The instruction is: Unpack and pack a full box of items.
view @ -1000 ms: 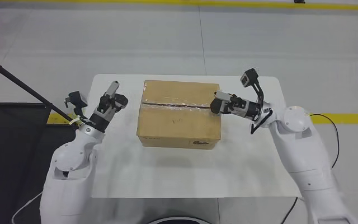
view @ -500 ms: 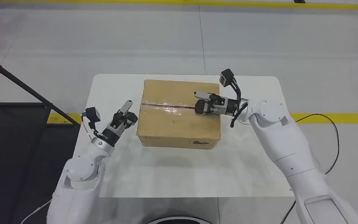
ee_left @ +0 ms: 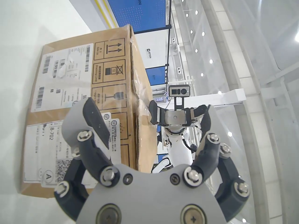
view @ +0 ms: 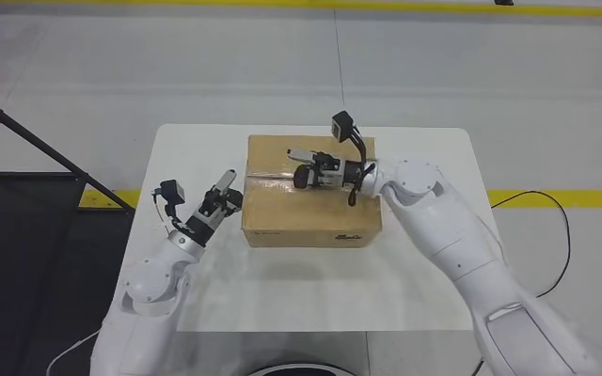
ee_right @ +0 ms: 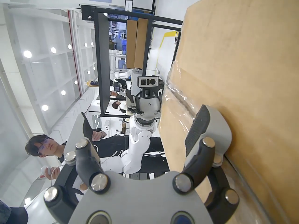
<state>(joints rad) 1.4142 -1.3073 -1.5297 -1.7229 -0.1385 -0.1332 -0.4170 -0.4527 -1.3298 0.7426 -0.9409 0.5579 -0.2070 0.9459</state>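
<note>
A closed brown cardboard box [view: 310, 202], its top seam taped, stands in the middle of the white table [view: 423, 273]. My right gripper [view: 299, 169] is over the box top, open, and one finger [ee_right: 203, 127] lies against the cardboard beside the taped seam [ee_right: 179, 94]. My left gripper [view: 226, 193] is at the box's left side, open with nothing between its fingers. In the left wrist view that labelled side [ee_left: 77, 89] faces the left gripper [ee_left: 149, 122], one finger [ee_left: 93, 117] in front of it. I cannot tell if it touches.
A black mat [view: 38, 244] and a thin black pole [view: 56, 160] lie off the table's left edge. Bare table surface extends in front of the box and to its right. The floor around is grey with yellow lines [view: 555, 197].
The right gripper has travelled leftward from the box's right edge across its top. The left gripper has come in to the box's left side. The box has shifted slightly right.
</note>
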